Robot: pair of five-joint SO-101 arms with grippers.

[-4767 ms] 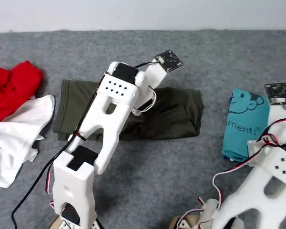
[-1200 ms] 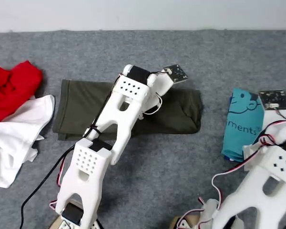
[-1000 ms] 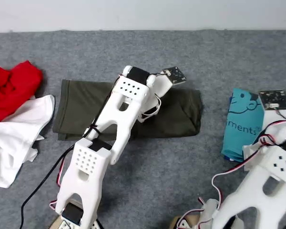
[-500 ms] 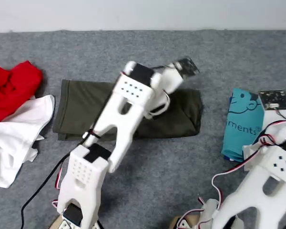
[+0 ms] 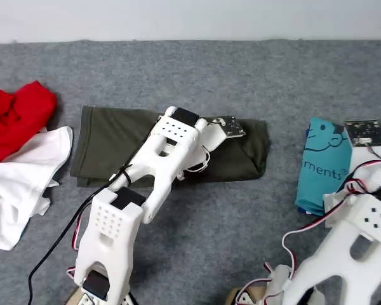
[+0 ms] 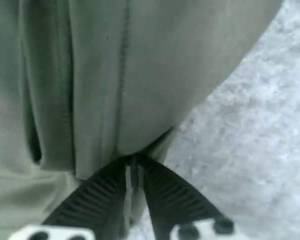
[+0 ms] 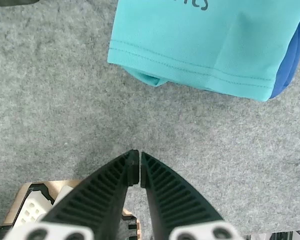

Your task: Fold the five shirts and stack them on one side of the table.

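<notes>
Two grippers closed | left gripper [image 6: 133, 167] pinching edge of folded olive shirt [image 5: 105, 143], mid-table | right gripper [image 7: 136, 167] clamped empty above grey mat [image 7: 65, 100], near folded teal shirt [image 7: 215, 45]

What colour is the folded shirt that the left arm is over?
The shirt is dark olive green, a plain fabric, and it shows best in the high view.

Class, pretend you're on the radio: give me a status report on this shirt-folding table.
Left gripper shut at olive shirt edge. Right gripper shut over carpet beside folded teal shirt. Red shirt, white shirt crumpled, unfolded. Nothing blocking.
</notes>
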